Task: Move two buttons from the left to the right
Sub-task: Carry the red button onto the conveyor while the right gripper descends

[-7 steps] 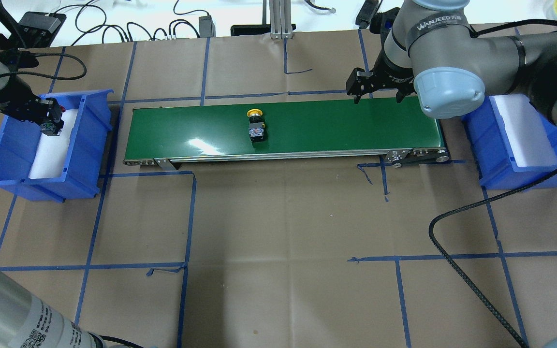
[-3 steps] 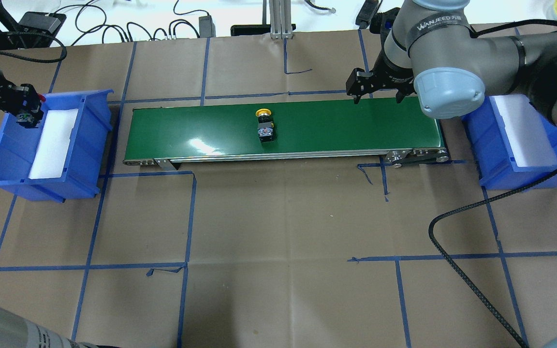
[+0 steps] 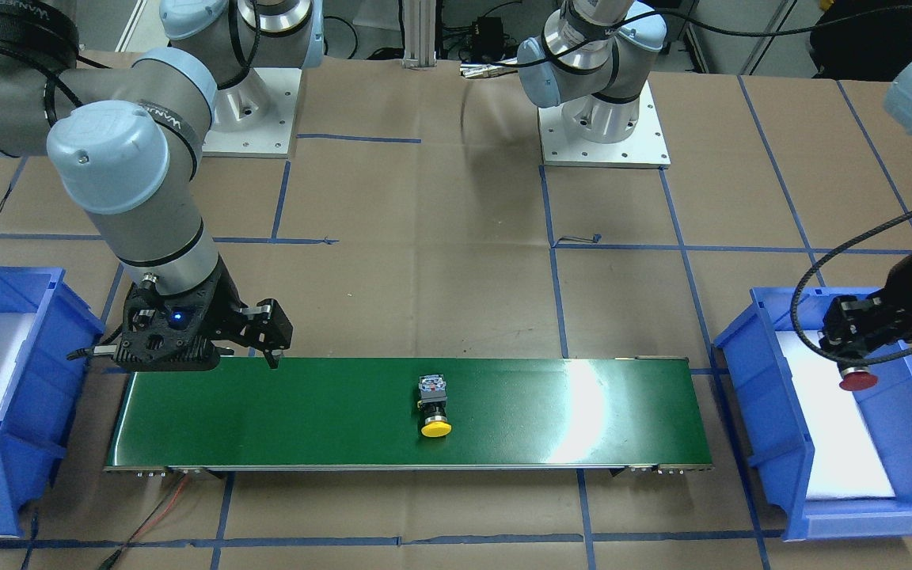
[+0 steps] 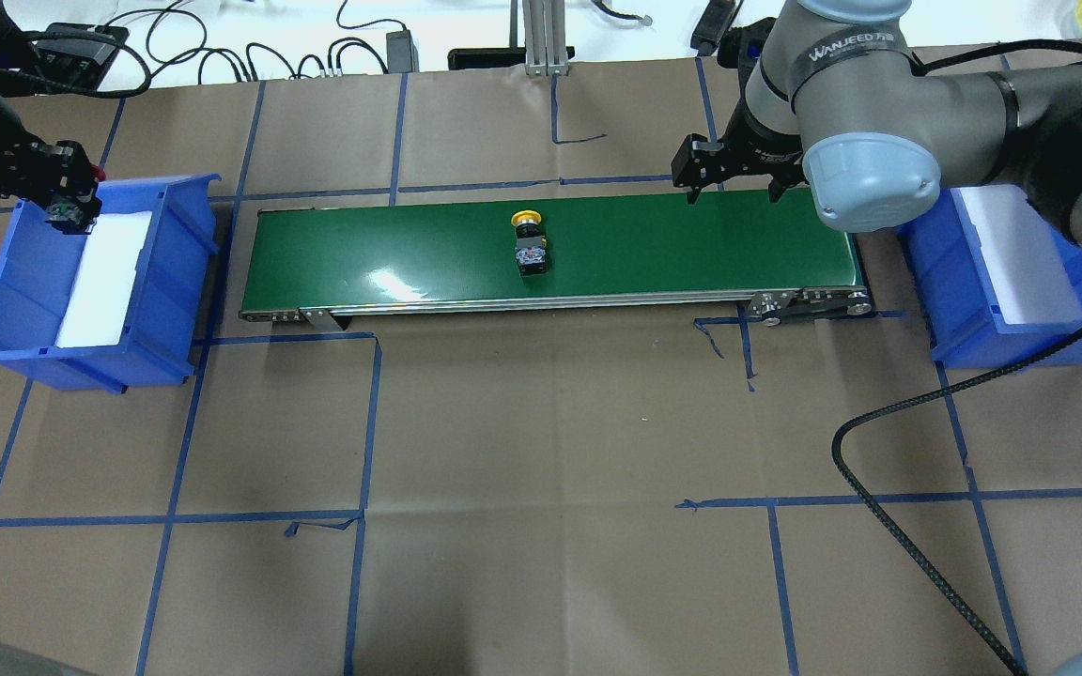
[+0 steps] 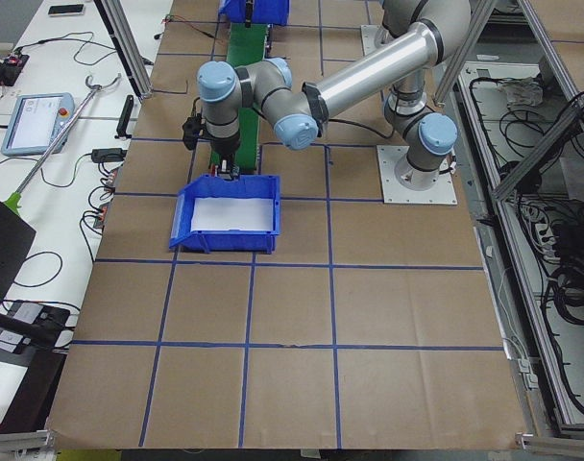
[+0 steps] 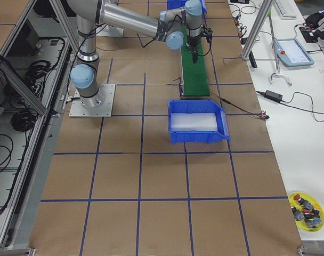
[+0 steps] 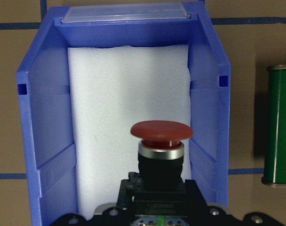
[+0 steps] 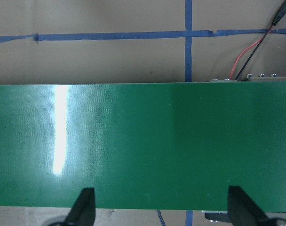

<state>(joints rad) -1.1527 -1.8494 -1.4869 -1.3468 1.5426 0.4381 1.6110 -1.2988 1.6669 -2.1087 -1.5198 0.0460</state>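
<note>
The yellow button (image 4: 529, 246) has ridden further right and now lies about mid-belt (image 4: 691, 249), well short of the right tool (image 4: 731, 194), which waits spread wide over the right end. The left tool (image 4: 76, 192), clenched on the red button (image 7: 161, 134), has lifted above the left bin (image 4: 165, 282), so the second delivery looks under way. Past the bin's right wall there's a bare strip of tabletop (image 4: 222, 282), then open belt.
</note>
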